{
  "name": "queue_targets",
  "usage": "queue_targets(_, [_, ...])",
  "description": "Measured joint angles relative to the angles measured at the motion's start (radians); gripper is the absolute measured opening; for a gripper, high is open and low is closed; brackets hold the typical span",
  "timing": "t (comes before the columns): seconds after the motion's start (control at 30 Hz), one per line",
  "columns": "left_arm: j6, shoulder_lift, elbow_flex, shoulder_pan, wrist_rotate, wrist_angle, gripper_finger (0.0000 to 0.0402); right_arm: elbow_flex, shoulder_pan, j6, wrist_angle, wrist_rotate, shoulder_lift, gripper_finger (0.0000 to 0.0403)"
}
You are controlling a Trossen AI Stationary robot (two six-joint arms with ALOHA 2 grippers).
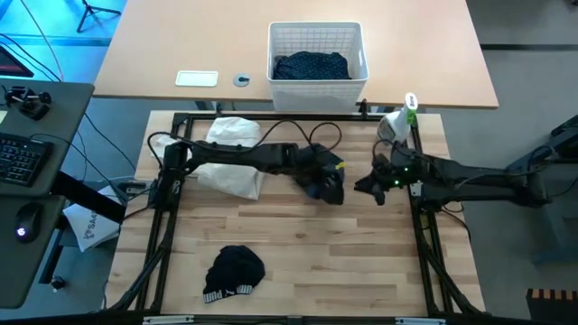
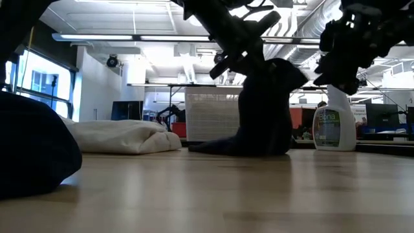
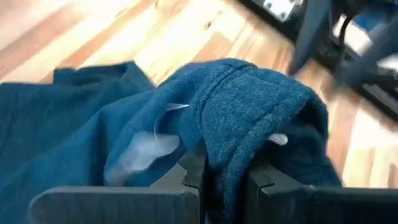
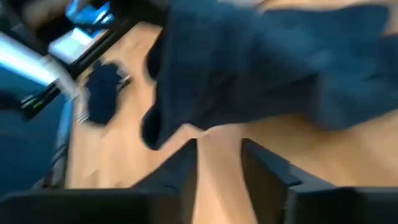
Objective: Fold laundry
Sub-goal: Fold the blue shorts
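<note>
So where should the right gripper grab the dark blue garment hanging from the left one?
Probably the raised part of the dark blue garment beside the left gripper's fingers, approached from the right. The left gripper pinches a raised fold, so the cloth drapes down; the right gripper is open beside it.

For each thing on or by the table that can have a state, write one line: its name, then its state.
Dark blue garment: lifted at one end, rest trailing on the table.
Left gripper: shut on the dark blue garment.
Right gripper: open, empty, beside the garment.
Black garment: bunched, lying near the front edge.
White cloth: crumpled under the left arm.
Basket: upright, dark laundry inside.
Spray bottle: standing upright.
</note>
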Motion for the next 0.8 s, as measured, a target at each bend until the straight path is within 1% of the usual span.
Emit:
queue_targets(0.03, [-0.005,0.000,0.001,0.002,0.000,0.010,0.0036,0.000,0.008,0.010,0.015,-0.029,0.014,0.0139])
queue_targets(0.1, [-0.011,0.001,0.001,0.006,0.001,0.017,0.0036,0.000,0.032,0.032,0.077,-0.029,0.042,0.0178])
queue_targets(0.2, [-0.032,0.001,0.001,0.008,-0.001,0.048,0.0036,0.000,0.060,0.040,0.159,0.044,0.089,0.0226])
queue_targets(0.27, [-0.034,0.001,0.001,0.008,-0.013,0.058,0.0036,0.000,0.065,0.049,0.195,0.059,0.124,0.0247])
queue_targets(0.37, [-0.034,0.001,0.001,0.008,-0.022,0.062,0.0036,0.000,0.074,0.072,0.243,0.051,0.173,0.0257])
queue_targets(0.5, [-0.035,0.001,0.001,0.008,-0.021,0.069,0.0036,0.000,0.098,0.072,0.255,0.071,0.235,0.0247])
queue_targets(0.63, [-0.035,0.001,0.001,0.008,-0.021,0.068,0.0036,0.000,0.125,0.056,0.254,0.151,0.281,0.0218])
queue_targets(0.7, [-0.035,0.001,0.001,0.008,-0.012,0.068,0.0036,0.000,0.134,0.056,0.256,0.184,0.288,0.0190])
queue_targets(0.8, [-0.034,0.001,0.006,0.008,0.028,0.056,0.0036,0.001,0.139,0.055,0.261,0.197,0.287,0.0126])
